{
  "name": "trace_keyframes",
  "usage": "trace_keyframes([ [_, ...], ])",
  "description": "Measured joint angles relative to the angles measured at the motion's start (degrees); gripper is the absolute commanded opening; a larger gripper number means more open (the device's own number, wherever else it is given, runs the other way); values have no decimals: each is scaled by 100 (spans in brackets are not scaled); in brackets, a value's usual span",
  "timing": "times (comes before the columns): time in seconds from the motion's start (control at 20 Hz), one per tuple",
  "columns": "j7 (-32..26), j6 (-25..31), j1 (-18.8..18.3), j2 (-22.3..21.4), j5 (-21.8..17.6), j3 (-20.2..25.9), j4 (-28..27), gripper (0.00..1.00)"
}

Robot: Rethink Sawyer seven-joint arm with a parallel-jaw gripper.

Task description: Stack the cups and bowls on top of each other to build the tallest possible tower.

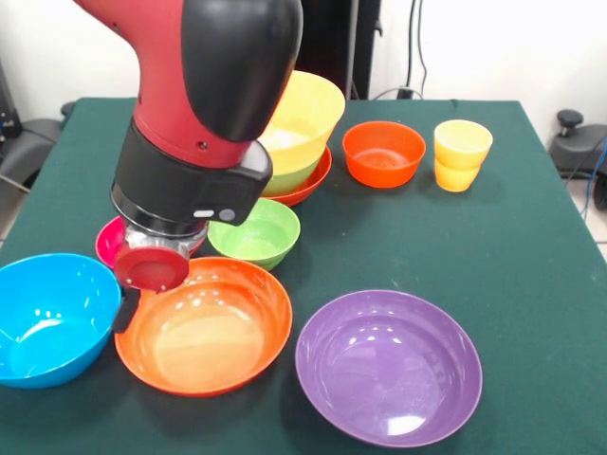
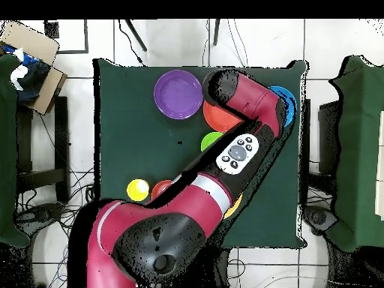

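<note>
Jaws state cannot be determined: the gripper point(image 1: 133, 308) is hidden behind the arm's wrist housing in the front view, with only a dark tip showing between the blue bowl point(image 1: 47, 318) and the large orange bowl point(image 1: 204, 327). That tip sits low, at the left rim of the large orange bowl.

Layout on the green surface point(image 1: 531, 275), front view:

- Near left: blue bowl, upright and empty.
- Near centre: large orange bowl, upright and empty, just right of the blue bowl.
- Near right: purple bowl point(image 1: 389, 365), upright, just beside the large orange bowl.
- Behind the large orange bowl: lime green bowl point(image 1: 256, 232), upright; to its left a magenta bowl point(image 1: 107, 242), largely covered by the arm.
- Far centre: the tower point(image 1: 303, 142) (a wide red-orange bowl at the bottom, a lime green rim above it, a large yellow-orange bowl on top), partly hidden by the arm.
- Far right of the tower: small red-orange bowl point(image 1: 384, 152), standing alone.
- Far right: two yellow-orange cups point(image 1: 462, 154), one on the other.

In the overhead view the arm point(image 2: 225, 161) lies across most of the bowls.
</note>
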Motion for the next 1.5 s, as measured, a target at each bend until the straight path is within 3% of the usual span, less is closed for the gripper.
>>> trace_keyframes([
  [0.85,0,158,-14,-33,-39,1,-2,100],
  [1.5,0,158,-62,438,-31,-45,-269,100],
])
